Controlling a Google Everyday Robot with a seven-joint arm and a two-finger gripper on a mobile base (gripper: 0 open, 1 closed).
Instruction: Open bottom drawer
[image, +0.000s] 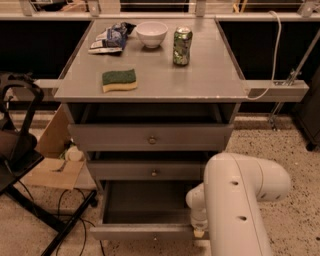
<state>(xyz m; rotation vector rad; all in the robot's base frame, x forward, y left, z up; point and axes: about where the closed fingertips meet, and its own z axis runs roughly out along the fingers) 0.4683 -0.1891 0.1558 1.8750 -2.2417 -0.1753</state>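
Note:
The bottom drawer (141, 231) is the lowest of three grey drawers under the table. It stands pulled out toward me, and its plain grey inside (145, 200) is empty. My gripper (198, 231) is at the right end of the drawer's front, mostly hidden behind my white arm (235, 205). The arm fills the lower right of the camera view.
The middle drawer (152, 171) and top drawer (150, 137) sit slightly out, each with a small round knob. On the tabletop are a sponge (119, 80), a white bowl (151, 33), a green can (182, 46) and a snack bag (110, 37). A cardboard box (52, 162), a black stand (20, 150) and cables lie left.

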